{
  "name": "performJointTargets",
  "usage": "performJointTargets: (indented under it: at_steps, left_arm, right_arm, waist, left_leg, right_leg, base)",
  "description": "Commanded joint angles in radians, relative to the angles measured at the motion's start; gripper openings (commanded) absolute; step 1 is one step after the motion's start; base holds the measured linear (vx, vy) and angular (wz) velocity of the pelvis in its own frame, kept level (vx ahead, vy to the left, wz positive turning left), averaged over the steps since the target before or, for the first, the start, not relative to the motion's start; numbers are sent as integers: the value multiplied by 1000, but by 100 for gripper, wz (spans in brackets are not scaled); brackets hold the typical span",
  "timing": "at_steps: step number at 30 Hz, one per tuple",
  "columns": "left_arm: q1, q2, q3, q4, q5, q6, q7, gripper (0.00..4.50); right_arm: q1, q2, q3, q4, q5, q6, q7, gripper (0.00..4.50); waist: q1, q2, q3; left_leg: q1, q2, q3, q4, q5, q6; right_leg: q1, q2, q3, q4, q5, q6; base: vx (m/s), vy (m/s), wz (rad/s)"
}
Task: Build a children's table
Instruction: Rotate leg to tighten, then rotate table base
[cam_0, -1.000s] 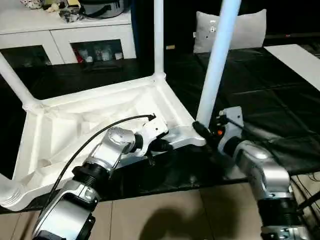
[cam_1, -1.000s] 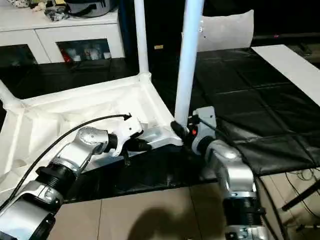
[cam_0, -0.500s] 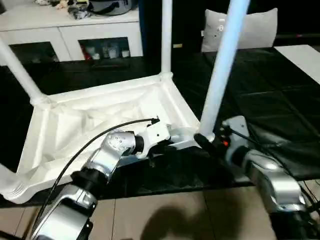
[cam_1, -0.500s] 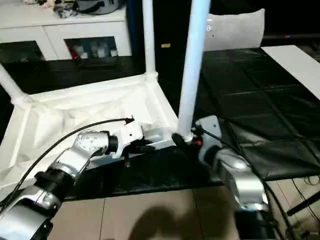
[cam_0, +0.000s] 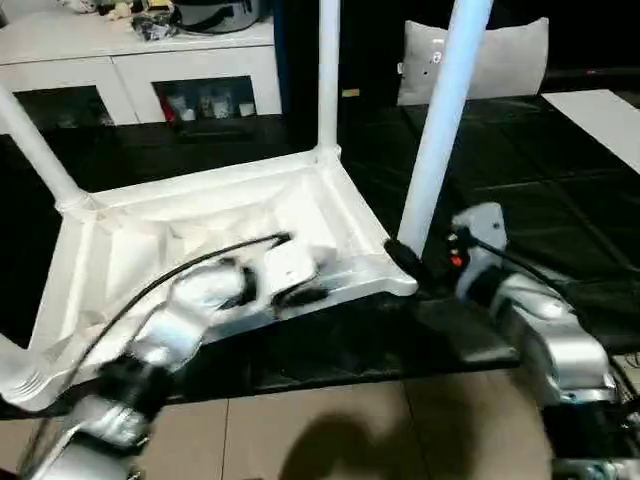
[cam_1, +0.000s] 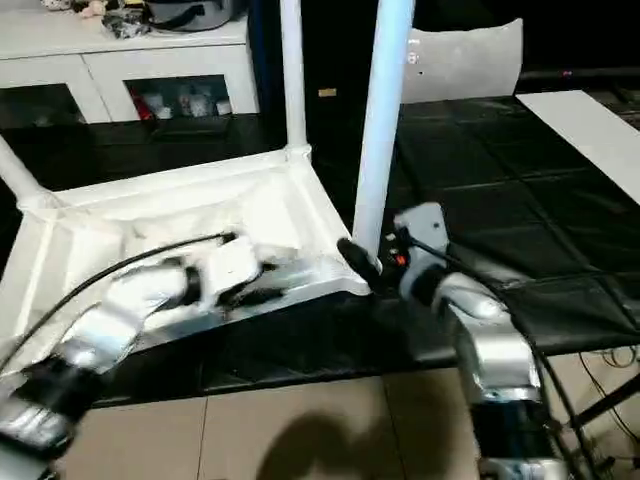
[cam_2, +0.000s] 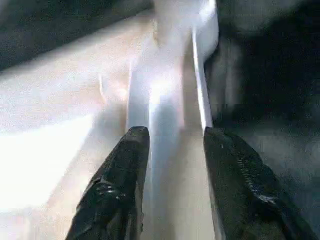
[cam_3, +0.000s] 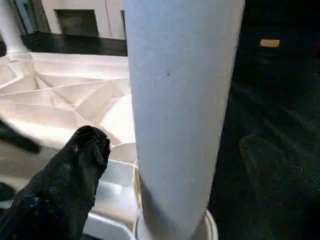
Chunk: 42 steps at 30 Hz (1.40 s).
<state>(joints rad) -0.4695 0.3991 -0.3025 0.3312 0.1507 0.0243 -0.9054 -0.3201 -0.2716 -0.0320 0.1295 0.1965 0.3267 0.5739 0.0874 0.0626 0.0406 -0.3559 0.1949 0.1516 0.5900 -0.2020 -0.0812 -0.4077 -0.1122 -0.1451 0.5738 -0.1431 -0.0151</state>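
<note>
The children's table (cam_0: 200, 220) lies upside down on a black mat, its ribbed underside facing up. White legs stand in its corner sockets: one at the near right (cam_0: 440, 120), one at the back (cam_0: 328, 70), one at the left (cam_0: 35, 150). My left gripper (cam_0: 305, 290) hovers at the top's front rim. In the left wrist view its fingers (cam_2: 132, 150) stand apart on either side of that white rim (cam_2: 200, 100). My right gripper (cam_0: 405, 262) is open at the base of the near right leg (cam_3: 180, 110). One black finger (cam_3: 87, 150) sits just clear of it.
A white low cabinet with glass doors (cam_0: 150, 80) stands behind the table, with clutter on top. A white cushion (cam_0: 500, 60) leans at the back right, and a white board (cam_0: 600, 115) lies at the right. The black mat (cam_0: 520, 180) ends at a tiled floor (cam_0: 330, 430) in front.
My left gripper's fingers have come apart at the front rim and that arm has risen a little. My right gripper has opened wider beside the leg's base.
</note>
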Motion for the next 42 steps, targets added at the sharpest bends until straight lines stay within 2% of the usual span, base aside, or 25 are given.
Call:
performJointTargets:
  at_steps: [1,4,7,8,9,11,12,13,14,15,16,17,18,22,25,28,33,35,37,42]
  left_arm:
    - [25,32,-8,-64,12,58,-29,192]
    - [62,65,-16,-125,10,112,-59,192]
    - [73,76,-16,-127,29,114,-51,192]
    - [72,85,-16,-112,59,112,-12,192]
    - [71,88,-16,-106,69,112,1,192]
    - [69,89,-12,-96,79,102,25,192]
    - [63,89,-2,-81,94,83,72,192]
    - [63,89,-2,-81,94,83,72,192]
    - [62,91,2,-84,101,83,96,192]
    - [62,92,2,-85,101,84,98,192]
    - [62,91,6,-87,101,91,105,192]
    - [61,91,10,-87,102,97,110,192]
    - [61,91,12,-83,105,99,113,192]
    - [45,78,9,-25,129,86,177,192]
    - [29,68,9,7,147,85,228,192]
    - [14,49,16,30,152,90,275,192]
    - [-11,17,8,69,173,85,345,192]
    - [-24,-24,15,82,160,87,379,192]
    - [-27,-46,20,81,150,84,398,192]
    - [-4,-101,62,53,96,90,450,192]
  right_arm:
    - [-21,18,6,21,-19,3,-42,450]
    - [-39,36,-2,60,-32,12,-95,450]
    - [-56,51,-23,102,-51,8,-166,450]
    - [-70,63,-50,135,-54,17,-220,450]
    - [-74,67,-60,147,-56,20,-240,450]
    - [-79,69,-74,161,-53,25,-263,450]
    - [-89,81,-116,188,-34,43,-314,450]
    - [-89,81,-116,188,-34,43,-314,450]
    - [-95,89,-144,205,-10,50,-335,450]
    - [-96,89,-146,206,-9,51,-336,450]
    - [-98,86,-151,212,-10,48,-346,450]
    - [-100,82,-156,217,-14,44,-358,450]
    - [-103,78,-163,222,-16,38,-370,450]
    - [-123,60,-217,264,-22,6,-455,450]
    - [-127,54,-242,273,-24,-9,-496,450]
    - [-123,37,-255,288,-35,-29,-528,450]
    - [-121,17,-286,310,-38,-64,-577,450]
    - [-119,8,-298,315,-39,-74,-593,450]
    - [-118,3,-301,322,-37,-81,-599,450]
    - [-98,-10,-270,302,-39,-106,-552,450]
  waist:
    - [2,-15,-62]
    - [3,-12,-59]
    - [2,-11,-56]
    - [3,-8,-57]
    - [0,-10,-57]
    - [-2,-11,-56]
    - [0,-10,-57]
    - [-1,-10,-56]
    - [0,-14,-58]
    - [1,-12,-58]
    - [1,-11,-58]
    - [1,-4,-58]
    - [0,-8,-59]
    - [4,-8,-60]
    - [10,-8,-60]
    - [19,-6,-62]
    - [21,-9,-67]
    - [22,-5,-70]
    - [22,-8,-71]
    - [20,-6,-69]
  left_leg:
    - [-5,30,0,-76,-188,37]
    - [-3,29,0,-79,-209,26]
    - [-1,25,1,-79,-229,18]
    - [1,24,1,-79,-235,15]
    - [-3,23,-1,-81,-238,13]
    - [-1,22,-1,-81,-246,12]
    - [2,22,0,-80,-247,13]
    - [4,21,1,-80,-252,13]
    - [6,22,2,-79,-250,11]
    - [8,22,1,-80,-250,11]
    - [6,23,1,-81,-247,10]
    - [6,23,1,-81,-247,7]
    - [5,22,2,-80,-246,7]
    - [7,18,5,-79,-242,6]
    - [6,17,5,-78,-233,6]
    - [11,18,5,-77,-235,3]
    - [3,16,5,-73,-194,8]
    - [-1,15,5,-69,-167,13]
    - [-3,14,6,-67,-154,22]
    - [-10,13,8,-64,-156,47]
  right_leg:
    - [58,-49,58,-67,-381,-108]
    - [55,-48,60,-65,-379,-121]
    - [53,-45,60,-71,-403,-114]
    - [53,-47,60,-72,-409,-110]
    - [56,-45,59,-69,-405,-108]
    - [56,-44,60,-71,-418,-97]
    - [52,-43,62,-72,-419,-96]
    - [50,-43,63,-74,-424,-98]
    - [49,-43,65,-73,-416,-101]
    - [48,-44,67,-71,-410,-105]
    - [49,-40,70,-66,-381,-116]
    - [49,-40,72,-64,-376,-117]
    - [50,-39,72,-64,-363,-120]
    - [49,-38,75,-63,-354,-127]
    - [49,-39,74,-66,-369,-113]
    - [47,-38,74,-66,-369,-107]
    - [54,-36,74,-57,-295,-121]
    - [57,-37,74,-51,-251,-138]
    - [60,-37,73,-50,-230,-148]
    - [61,-38,68,-58,-267,-142]
  base:
    - [0,0,0]
    - [0,0,0]
    - [0,0,0]
    - [0,0,0]
    - [0,0,0]
    - [0,0,0]
    - [0,0,0]
    - [0,0,0]
    - [0,0,0]
    - [0,0,0]
    - [0,0,0]
    - [0,0,0]
    - [0,0,0]
    - [0,0,0]
    - [0,0,0]
    - [0,0,0]
    - [0,0,0]
    - [0,0,0]
    - [0,0,0]
    - [0,0,0]
